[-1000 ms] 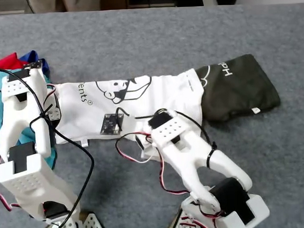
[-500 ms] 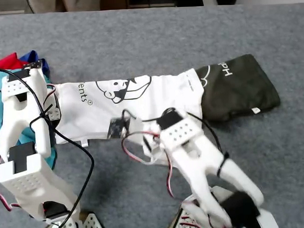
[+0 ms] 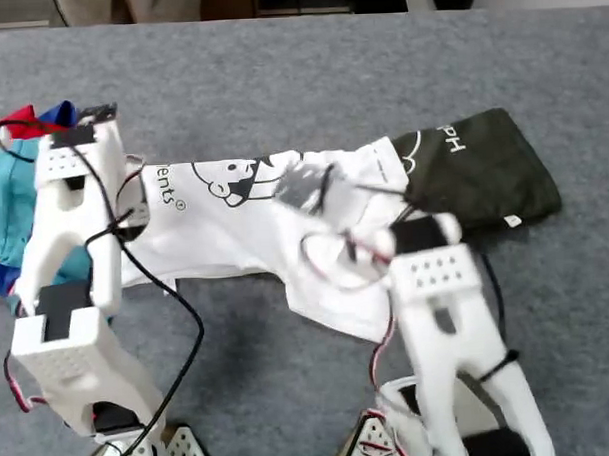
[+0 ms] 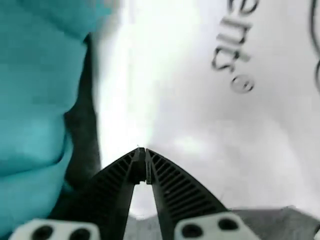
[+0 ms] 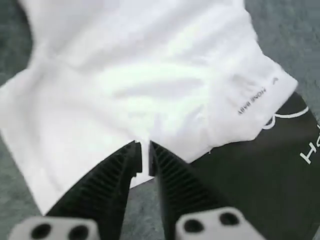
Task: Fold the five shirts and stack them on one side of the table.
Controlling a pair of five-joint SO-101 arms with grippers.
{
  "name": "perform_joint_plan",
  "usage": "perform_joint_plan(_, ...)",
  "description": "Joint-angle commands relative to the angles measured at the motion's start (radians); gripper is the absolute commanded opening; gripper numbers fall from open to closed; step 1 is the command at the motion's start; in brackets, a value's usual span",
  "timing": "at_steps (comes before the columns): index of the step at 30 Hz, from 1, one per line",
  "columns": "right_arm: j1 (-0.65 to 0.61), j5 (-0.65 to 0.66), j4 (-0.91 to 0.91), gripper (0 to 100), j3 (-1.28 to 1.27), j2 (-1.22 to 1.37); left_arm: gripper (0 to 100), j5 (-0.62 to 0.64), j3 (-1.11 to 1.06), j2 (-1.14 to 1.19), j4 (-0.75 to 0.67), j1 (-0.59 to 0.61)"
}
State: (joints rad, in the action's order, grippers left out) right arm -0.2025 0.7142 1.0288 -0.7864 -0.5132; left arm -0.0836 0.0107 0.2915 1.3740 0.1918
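Well, from the high view, the white shirt (image 3: 214, 226) lies stretched across the middle of the grey table (image 3: 279, 79) with its black print facing up. The black shirt (image 3: 483, 177) touches its 3 o'clock end and the teal shirt (image 3: 9, 213) lies at its 9 o'clock end. A red shirt (image 3: 6, 128) and a blue shirt (image 3: 55, 114) peek out from the teal one toward 11 o'clock. My left arm (image 3: 60, 247) stands over the white shirt's 9 o'clock edge. My right arm (image 3: 442, 303) comes in from 6 o'clock, its head over the shirt's 3 o'clock half, where the cloth is bunched up and a loose flap trails toward 5 o'clock. In my left wrist view, my left gripper (image 4: 141, 165) is closed, its fingertips meeting right against the white cloth, just beside the teal shirt, with a dark shadowed strip between the two garments. I cannot tell whether a fold is caught in the pinch. In my right wrist view, my right gripper (image 5: 142, 147) is squeezed down to a thin slit in the air above the white shirt, close to the edge where it meets the black shirt, and a small label shows on the white cloth nearby.
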Motion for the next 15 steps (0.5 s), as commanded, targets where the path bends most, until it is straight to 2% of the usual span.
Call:
perform_joint_plan(1, 0.064, -0.012, -0.098, 4.8, 0.108, 0.168, 2, 0.052, 0.098, 0.059, -0.035, -0.054)
perform_joint_plan(6, 0.090, -0.015, -0.141, 4.8, 0.309, 0.490, 2, 0.048, 0.196, 0.243, 0.069, -0.032)
perform_joint_plan(10, 0.157, -0.035, -0.138, 4.7, 0.510, 0.723, 2, -0.035, 0.203, 0.239, 0.071, 0.054)
perform_joint_plan(15, 0.237, -0.058, -0.029, 0.2, 0.756, 0.881, 2, -0.132, 0.186, 0.242, 0.072, 0.092)
